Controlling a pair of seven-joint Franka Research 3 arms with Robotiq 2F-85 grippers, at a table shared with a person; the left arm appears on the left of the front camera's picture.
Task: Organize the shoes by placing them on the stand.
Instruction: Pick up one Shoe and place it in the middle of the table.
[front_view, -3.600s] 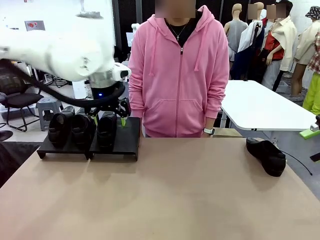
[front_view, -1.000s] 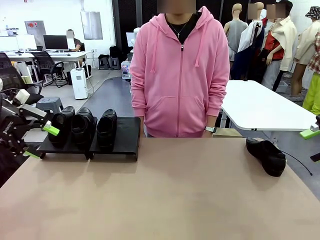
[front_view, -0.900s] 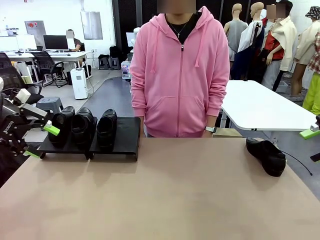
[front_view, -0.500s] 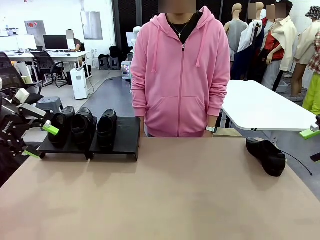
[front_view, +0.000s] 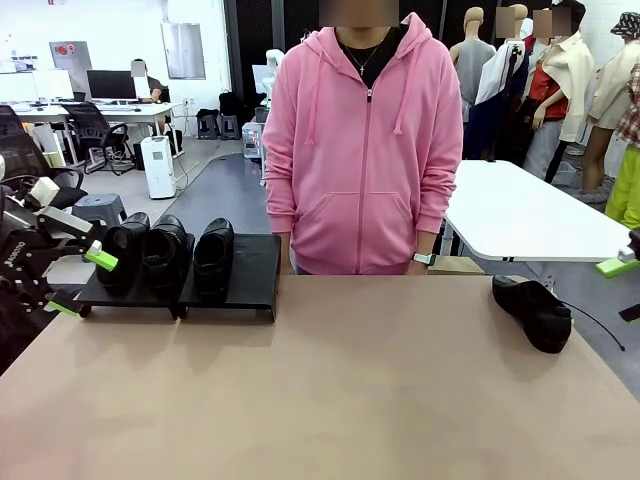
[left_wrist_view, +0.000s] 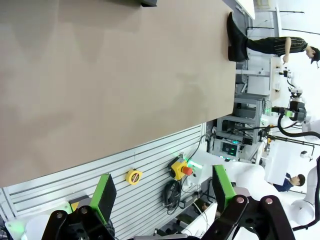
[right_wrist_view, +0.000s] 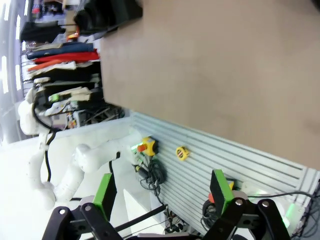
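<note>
Three black glossy shoes stand on the low black stand (front_view: 256, 272) at the far left of the table: one (front_view: 122, 256), a second (front_view: 165, 252) and a third (front_view: 213, 256). The stand's right half has a bare spot beside the third shoe. A fourth shoe (front_view: 533, 312) lies alone on the table at the far right, also seen in the left wrist view (left_wrist_view: 235, 37). My left gripper (front_view: 78, 282) hangs open and empty off the table's left edge, left of the stand. My right gripper (front_view: 622, 290) sits open at the right edge, beyond the lone shoe.
A person in a pink hoodie (front_view: 362, 150) stands at the far side, hands down. The brown tabletop (front_view: 330, 390) is bare between stand and lone shoe. A white table (front_view: 520, 215) stands behind on the right. My left gripper (left_wrist_view: 164, 192) and right gripper (right_wrist_view: 160, 194) both face the table's middle.
My left arm has pulled back from above the third shoe on the stand to the table's left edge. Over the last second nothing has moved except a slight shift of the person and of my right gripper.
</note>
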